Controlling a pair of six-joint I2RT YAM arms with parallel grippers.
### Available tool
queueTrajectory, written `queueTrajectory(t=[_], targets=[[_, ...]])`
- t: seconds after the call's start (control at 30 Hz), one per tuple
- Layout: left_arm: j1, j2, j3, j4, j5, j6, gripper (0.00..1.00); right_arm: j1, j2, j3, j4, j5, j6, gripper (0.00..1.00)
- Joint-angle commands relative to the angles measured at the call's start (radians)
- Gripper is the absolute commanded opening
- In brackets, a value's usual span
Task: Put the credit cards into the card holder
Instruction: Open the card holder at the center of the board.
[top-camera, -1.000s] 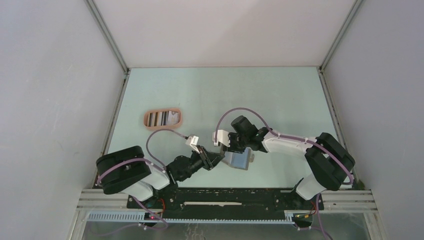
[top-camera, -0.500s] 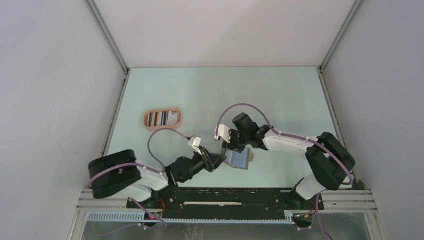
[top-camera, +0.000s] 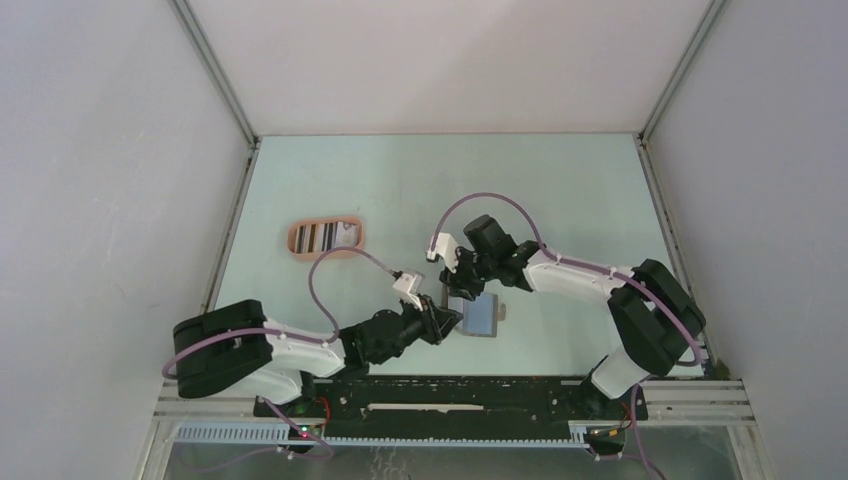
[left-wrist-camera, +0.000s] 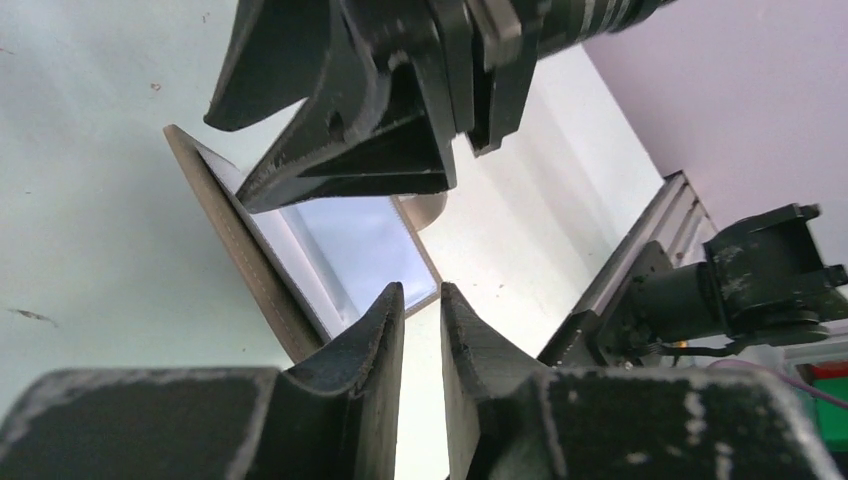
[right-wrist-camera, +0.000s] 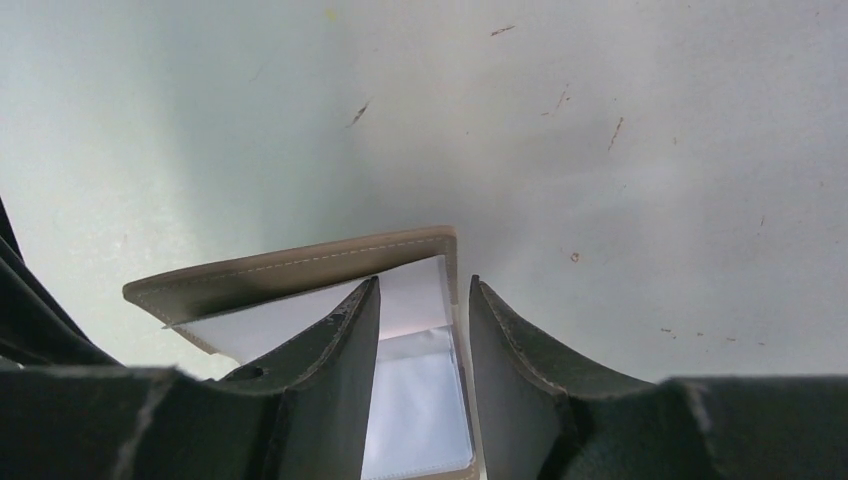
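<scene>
The salmon-pink tray lies at the left of the table with several cards (top-camera: 318, 237) in it. A grey folding wallet (top-camera: 481, 317) lies open near the front middle, its cover (left-wrist-camera: 236, 247) tilted up and a clear pocket (right-wrist-camera: 425, 400) showing pale blue inside. My right gripper (top-camera: 462, 294) is open above the wallet's open edge (right-wrist-camera: 420, 283), one finger (right-wrist-camera: 330, 350) in front of the raised cover. My left gripper (top-camera: 449, 322) is at the wallet's left side, jaws a narrow gap apart and empty (left-wrist-camera: 421, 288). No loose card shows outside the tray.
The right gripper's fingers (left-wrist-camera: 340, 160) hang right over the wallet in the left wrist view. The side walls and the metal frame rail (top-camera: 450, 385) at the near edge bound the pale green table (top-camera: 560, 190).
My left gripper has reached right up to the wallet's left edge. My right wrist has drawn back a little, away from the near edge, staying over the wallet.
</scene>
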Motion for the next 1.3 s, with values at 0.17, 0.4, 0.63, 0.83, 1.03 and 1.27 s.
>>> queueTrajectory(t=[0.17, 0.4, 0.63, 0.83, 1.03, 1.27], targets=[[-0.005, 0.089, 0.120, -0.144, -0.123, 0.046, 0.24, -0.029, 0.055, 0.068, -0.037, -0.079, 0.101, 0.46], [-0.004, 0.144, 0.151, -0.276, -0.225, 0.006, 0.23, -0.075, -0.002, 0.082, -0.077, -0.118, 0.084, 0.45], [-0.004, 0.152, 0.132, -0.276, -0.243, 0.004, 0.22, -0.132, -0.192, 0.069, -0.175, -0.248, -0.047, 0.43], [-0.004, 0.122, 0.125, -0.276, -0.229, 0.029, 0.22, -0.153, -0.430, -0.081, -0.210, -0.532, -0.368, 0.52], [-0.005, 0.094, 0.107, -0.259, -0.214, 0.037, 0.22, -0.162, -0.417, -0.109, -0.309, -0.528, -0.549, 0.71], [-0.005, 0.105, 0.100, -0.229, -0.194, 0.040, 0.22, -0.103, -0.360, -0.159, -0.275, -0.314, -0.692, 0.66]])
